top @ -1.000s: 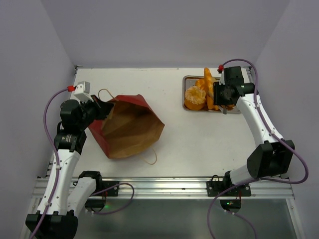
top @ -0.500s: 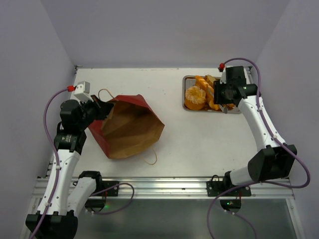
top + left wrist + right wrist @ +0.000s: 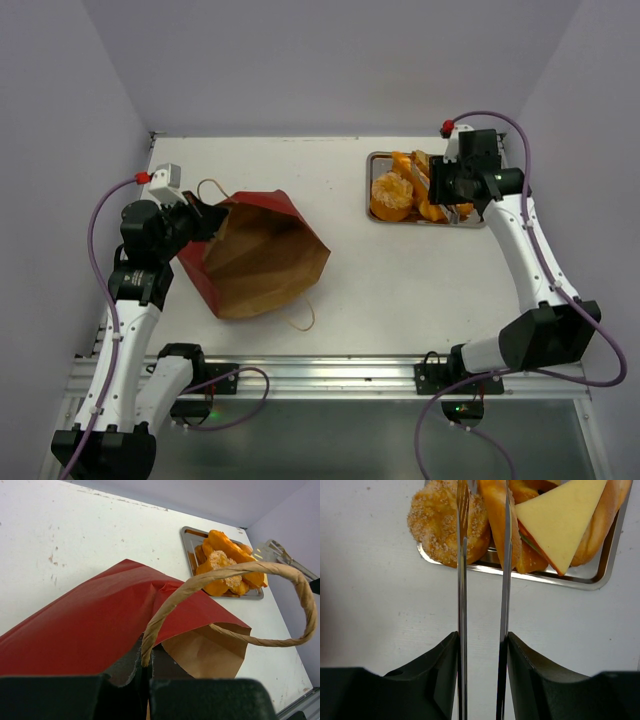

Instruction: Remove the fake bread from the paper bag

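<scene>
Paper bag: I have the dark red paper bag lying on its side at 9 o'clock on the table. Its brown kraft mouth gapes toward 3 o'clock.
Left claw: my left gripper is clenched on the bag's rim at its 10 o'clock corner, just where a twisted paper handle is rooted.
Loose handle: a second loop lies flat on the table at the bag's 6 o'clock edge.
Fake bread: all the fake bread I can see is piled on the silver tray at 1 o'clock, well apart from the bag.
Pieces: a sugared round bun sits at the tray's 9 o'clock side, touching an orange strip. A pale yellow wedge lies over darker pieces toward 3 o'clock.
Right claw: my right gripper hangs over the tray, holding metal tongs. The tongs' two thin metal arms stand apart, with bun and table showing in the gap.
Cut off: the tong tips, the wedge's top and the far breads all run out of the right wrist view's top edge.
Hidden: the left wrist view shows the bag's red outside and only a corner of lining, and my own black fingers block its bottom. I cannot tell what lies deep in the creased folds.
Hard to make out: from the top camera the breads merge into one orange heap, so I cannot count them.
</scene>
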